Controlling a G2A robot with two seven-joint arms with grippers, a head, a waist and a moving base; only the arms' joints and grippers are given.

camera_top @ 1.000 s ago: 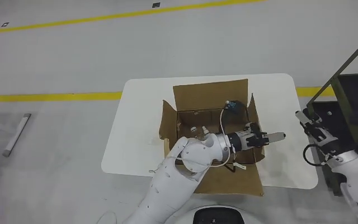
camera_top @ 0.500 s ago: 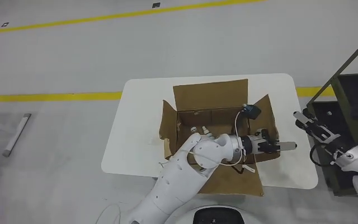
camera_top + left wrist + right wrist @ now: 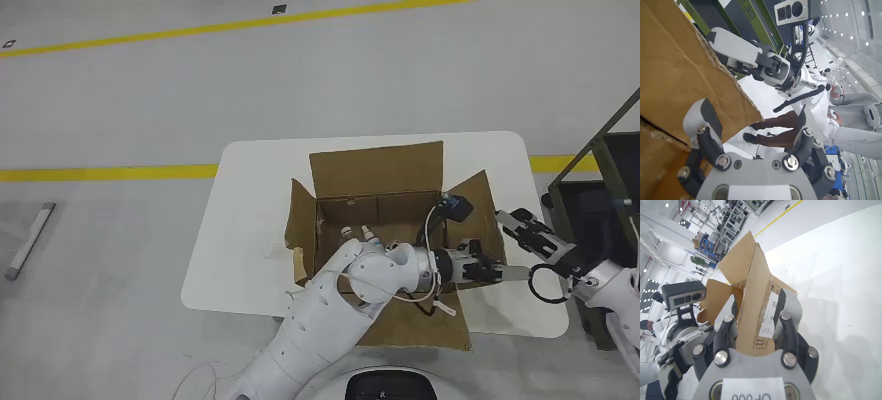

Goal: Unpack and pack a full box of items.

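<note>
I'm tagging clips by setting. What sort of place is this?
Likely a factory-style hall or robot lab: yellow floor lines, a green metal rack beside the white table, and storage shelving behind the cardboard box.

One cardboard box (image 3: pixel 378 170) (flaps open), one white table (image 3: pixel 250 230), two grippers: left gripper (image 3: pixel 500 269), right gripper (image 3: pixel 506 218).

Observed over the last second: the left gripper (image 3: pixel 512 270) has swung outward and nearer the robot, the right flap (image 3: pixel 472 200) of the box (image 3: pixel 375 168) has gone from near upright to splayed outward, and the right gripper (image 3: pixel 508 218) has come in from the tabletop (image 3: pixel 250 200) edge to straddle that flap.
</note>
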